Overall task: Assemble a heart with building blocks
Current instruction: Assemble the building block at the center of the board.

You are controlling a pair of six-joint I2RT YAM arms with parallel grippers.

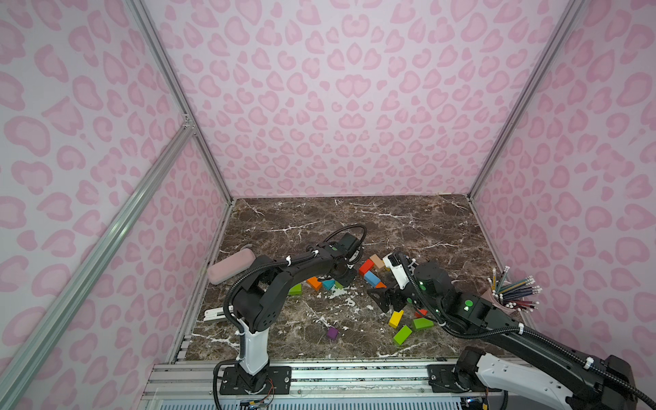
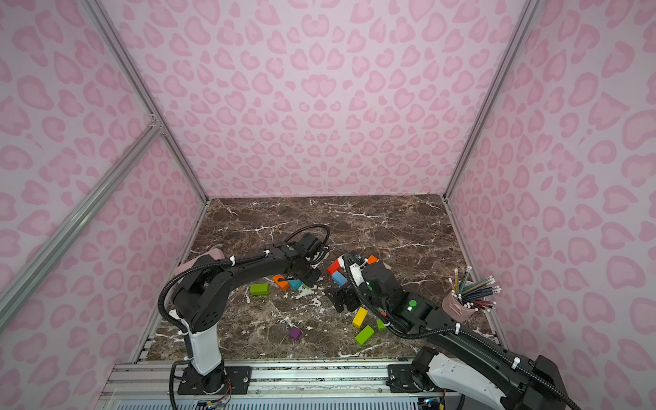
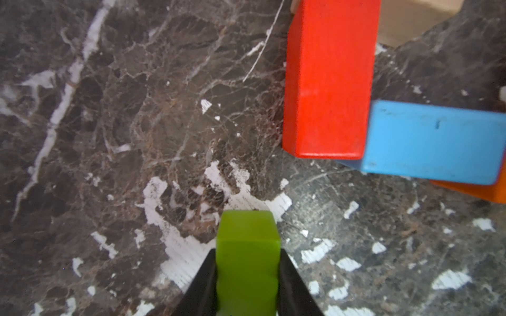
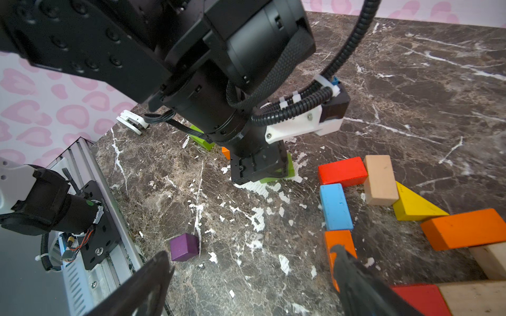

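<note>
My left gripper (image 3: 247, 254) is shut on a green block (image 3: 247, 235), held low over the marble table (image 3: 123, 123). Just beyond it lie a red brick (image 3: 328, 82), a blue brick (image 3: 435, 142) and an orange one (image 3: 476, 191), touching in an angled row. The right wrist view adds a plain wood brick (image 4: 380, 179), a yellow wedge (image 4: 413, 205) and a long orange brick (image 4: 465, 228). My right gripper (image 4: 249, 254) is open above bare table, one finger over a small orange brick (image 4: 338, 238). A purple cube (image 1: 332, 333) sits alone near the front.
Loose yellow (image 1: 395, 318) and green bricks (image 1: 402, 334) lie front right, under the right arm. A green brick (image 1: 294, 289), an orange block (image 1: 314, 283) and a teal wedge (image 1: 328, 284) lie by the left arm. Pink pouch (image 1: 230, 269) far left, pencil cup (image 1: 497, 296) far right.
</note>
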